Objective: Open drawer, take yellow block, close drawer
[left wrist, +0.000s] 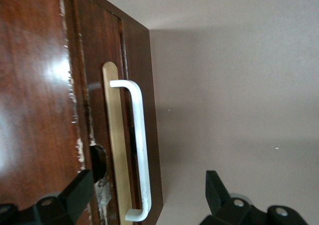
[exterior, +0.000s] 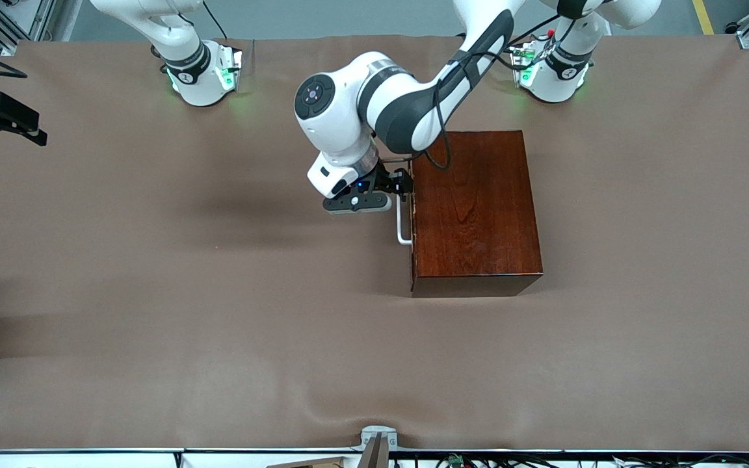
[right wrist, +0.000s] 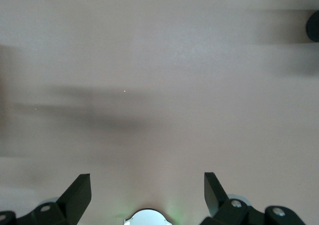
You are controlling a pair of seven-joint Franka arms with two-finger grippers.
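Observation:
The dark reddish-brown wooden box point(exterior: 472, 208) stands on the table near the left arm's base. Its drawer is shut; only a pale wood strip point(left wrist: 115, 150) and the white U-shaped bar handle point(exterior: 402, 224) show on the box's face toward the right arm's end. My left gripper point(exterior: 404, 184) is open at that face, its fingers point(left wrist: 79, 190) on either side of the handle point(left wrist: 142, 150) without touching it. My right gripper point(right wrist: 147, 185) is open and empty over bare table, near its own base; the arm waits. The yellow block is hidden.
The brown cloth-covered table point(exterior: 218, 292) spreads toward the front camera and the right arm's end. A black mount point(exterior: 4, 117) juts in at the table's edge at the right arm's end. A dark round object point(right wrist: 313, 26) shows in the right wrist view.

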